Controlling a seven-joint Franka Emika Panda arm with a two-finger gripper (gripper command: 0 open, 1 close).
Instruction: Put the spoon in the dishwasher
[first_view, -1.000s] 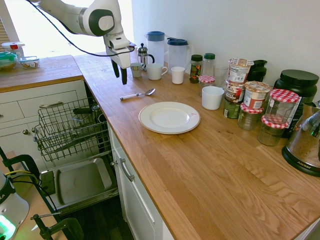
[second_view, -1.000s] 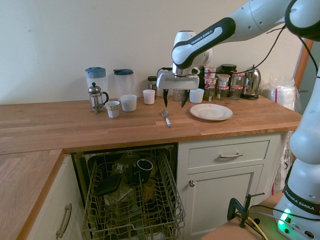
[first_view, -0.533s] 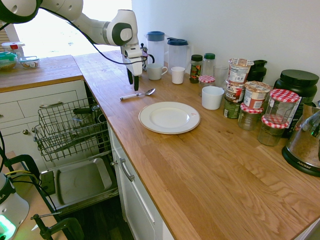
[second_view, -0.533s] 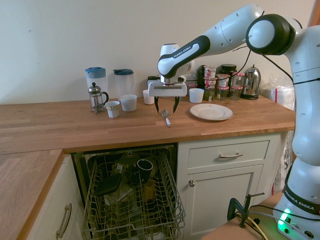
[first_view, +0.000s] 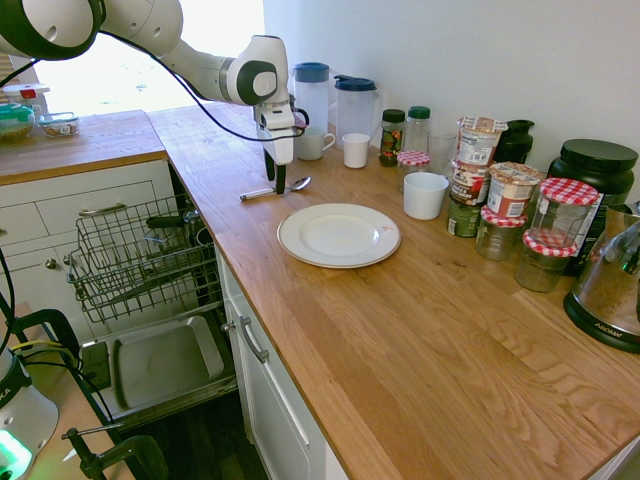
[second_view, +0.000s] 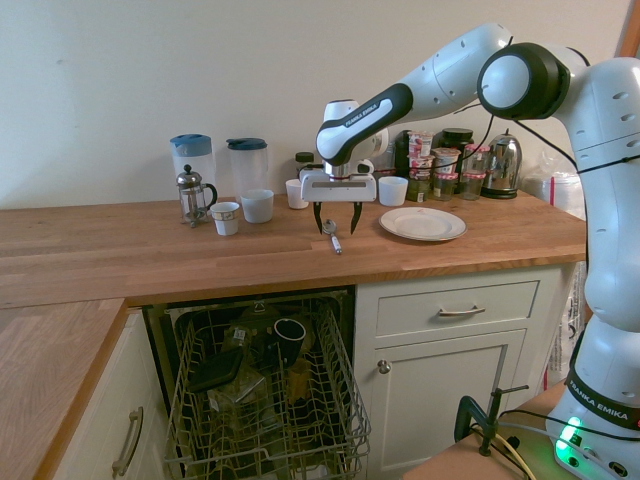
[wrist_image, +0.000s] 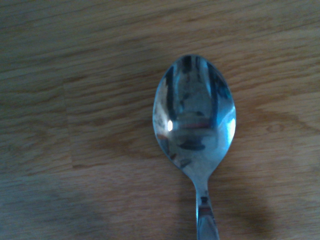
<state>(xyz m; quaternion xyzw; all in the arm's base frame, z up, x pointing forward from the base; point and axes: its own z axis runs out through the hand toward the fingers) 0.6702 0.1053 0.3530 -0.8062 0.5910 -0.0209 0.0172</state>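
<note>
The pincer (second_view: 338, 233) is wide open, and its two dark fingers point down to the desk (second_view: 230, 262). The spoon (second_view: 334, 237) lies on the desk, below the opening and between these fingers as the second exterior view shows them. I cannot tell if a fingertip touches the wood or the spoon. In the first exterior view, one finger passes in front of the spoon and hides a small part of its handle. The wrist view shows the shiny bowl of the spoon complete, but the handle is cut off by the picture border.

Near the spoon is a white plate (first_view: 339, 236), fully visible. Behind the pincer, the arm covers most of the coffee press (first_view: 291, 105) in the first exterior view; the second exterior view shows it whole. A white mug (first_view: 314, 143) is also partly covered by the arm there. The kettle (first_view: 610, 282) is cut by the border in the first exterior view.

Below the desk, the dishwasher (second_view: 266, 400) is open, with its wire rack (second_view: 345, 402) pulled out. Inside the rack I see a dark cup (second_view: 289, 339), but the other dark things are hard to make out.
</note>
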